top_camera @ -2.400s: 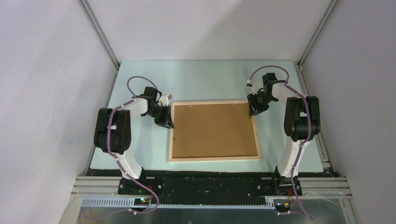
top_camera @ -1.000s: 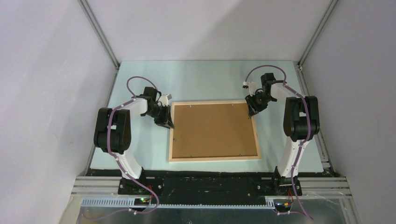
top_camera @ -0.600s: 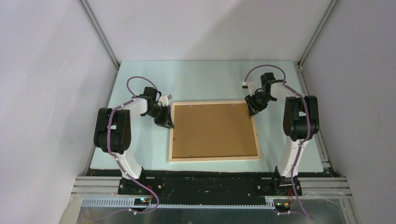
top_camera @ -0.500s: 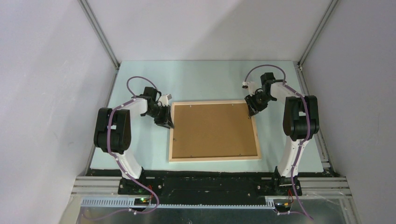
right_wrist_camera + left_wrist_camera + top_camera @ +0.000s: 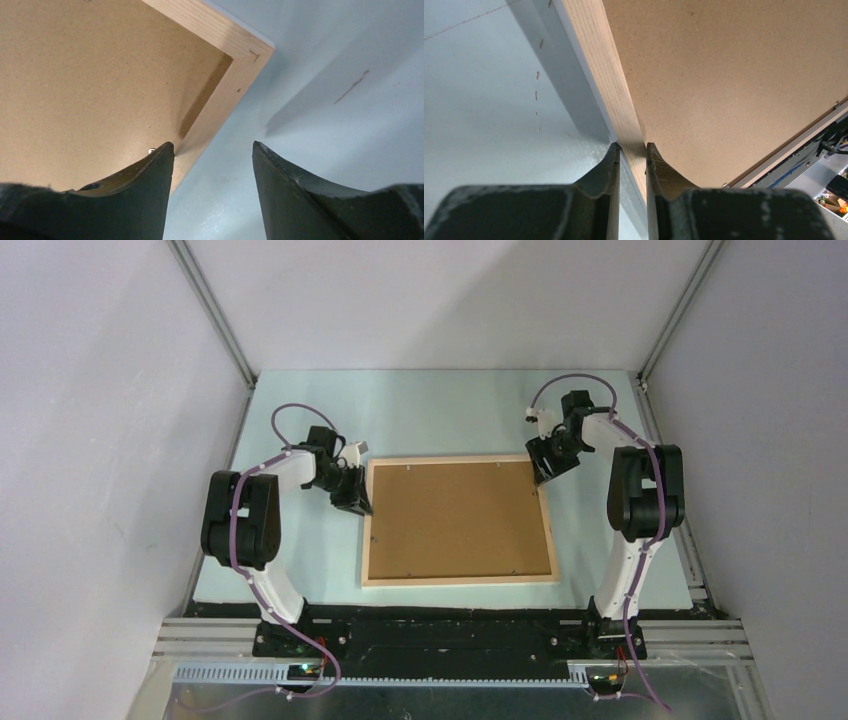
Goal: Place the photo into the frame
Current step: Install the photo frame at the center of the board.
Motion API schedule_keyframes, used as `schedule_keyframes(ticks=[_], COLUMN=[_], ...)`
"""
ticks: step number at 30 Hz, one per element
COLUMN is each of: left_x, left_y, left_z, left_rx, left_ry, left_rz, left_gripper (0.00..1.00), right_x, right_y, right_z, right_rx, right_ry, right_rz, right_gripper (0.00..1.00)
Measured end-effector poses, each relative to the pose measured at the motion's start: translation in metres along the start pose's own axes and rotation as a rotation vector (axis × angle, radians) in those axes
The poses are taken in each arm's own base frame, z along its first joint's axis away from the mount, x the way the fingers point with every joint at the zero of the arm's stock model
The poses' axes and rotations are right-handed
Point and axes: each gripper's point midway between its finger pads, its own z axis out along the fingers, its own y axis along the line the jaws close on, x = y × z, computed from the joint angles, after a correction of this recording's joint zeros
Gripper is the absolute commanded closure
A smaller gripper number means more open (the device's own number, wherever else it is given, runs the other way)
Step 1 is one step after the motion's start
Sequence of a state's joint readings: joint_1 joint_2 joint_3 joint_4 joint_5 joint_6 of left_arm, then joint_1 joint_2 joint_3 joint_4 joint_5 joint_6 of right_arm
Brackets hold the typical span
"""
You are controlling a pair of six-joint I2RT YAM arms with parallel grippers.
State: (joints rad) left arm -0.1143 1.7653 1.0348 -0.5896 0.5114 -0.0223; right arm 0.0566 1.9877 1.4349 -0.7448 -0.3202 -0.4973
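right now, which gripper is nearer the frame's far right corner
Right. The right gripper stands open astride the frame's right rail beside that corner; the left gripper is shut on the left rail, across the backing board.

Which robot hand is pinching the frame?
The left gripper: it is closed tight on the frame's wooden edge. The right gripper is open by the frame's corner, its jaws wide apart and gripping nothing.

We see the pale green table (image 5: 450, 410) bearing the frame (image 5: 457, 580), flat, back up: left rail at our left pincer (image 5: 630, 146), far right corner at our right pincer (image 5: 213, 145).
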Motion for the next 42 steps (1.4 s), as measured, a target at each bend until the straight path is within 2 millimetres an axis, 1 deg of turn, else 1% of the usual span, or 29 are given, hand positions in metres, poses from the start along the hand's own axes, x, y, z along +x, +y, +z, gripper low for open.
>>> schedule_keyframes(ticks=[7,11,14,18,20,22,25,28,31,34,39,42], left_x=[0.000,-0.001,-0.001,-0.002,-0.002,-0.003,-0.004,-0.005,-0.007,-0.012,-0.027,-0.037], left_y=[0.001,0.002,0.002,0.004,0.005,0.006,0.007,0.007,0.007,0.007,0.008,0.008], left_z=[0.000,-0.001,-0.002,-0.003,-0.003,-0.004,-0.004,-0.004,-0.004,-0.003,0.000,0.003], left_rx=[0.000,0.002,0.005,0.004,0.003,0.001,0.001,0.002,0.002,0.006,0.013,0.020], left_ry=[-0.002,-0.004,-0.005,-0.008,-0.011,-0.011,-0.007,-0.002,0.002,-0.001,-0.016,-0.027], left_rz=[-0.001,-0.002,-0.005,-0.010,-0.012,-0.016,-0.021,-0.024,-0.027,-0.028,-0.040,-0.060], left_gripper=[1.00,1.00,0.98,0.97,0.97,0.96,0.95,0.94,0.94,0.95,0.99,1.00], right_x=[-0.015,-0.021,-0.029,-0.044,-0.051,-0.057,-0.058,-0.056,-0.053,-0.050,-0.048,-0.042], right_y=[-0.008,-0.008,-0.006,-0.001,0.005,0.016,0.035,0.050,0.063,0.072,0.087,0.097], right_z=[-0.008,-0.015,-0.025,-0.044,-0.055,-0.064,-0.071,-0.073,-0.075,-0.080,-0.096,-0.098], right_rx=[0.047,0.059,0.071,0.093,0.102,0.102,0.091,0.079,0.072,0.081,0.092,0.084], right_ry=[-0.042,-0.068,-0.100,-0.167,-0.203,-0.234,-0.255,-0.262,-0.264,-0.276,-0.322,-0.333], right_rz=[0.017,0.026,0.026,0.015,0.004,-0.016,-0.050,-0.074,-0.093,-0.110,-0.144,-0.163], right_gripper=[0.28,0.23,0.20,0.14,0.12,0.11,0.07,0.02,0.01,0.01,0.01,0.01])
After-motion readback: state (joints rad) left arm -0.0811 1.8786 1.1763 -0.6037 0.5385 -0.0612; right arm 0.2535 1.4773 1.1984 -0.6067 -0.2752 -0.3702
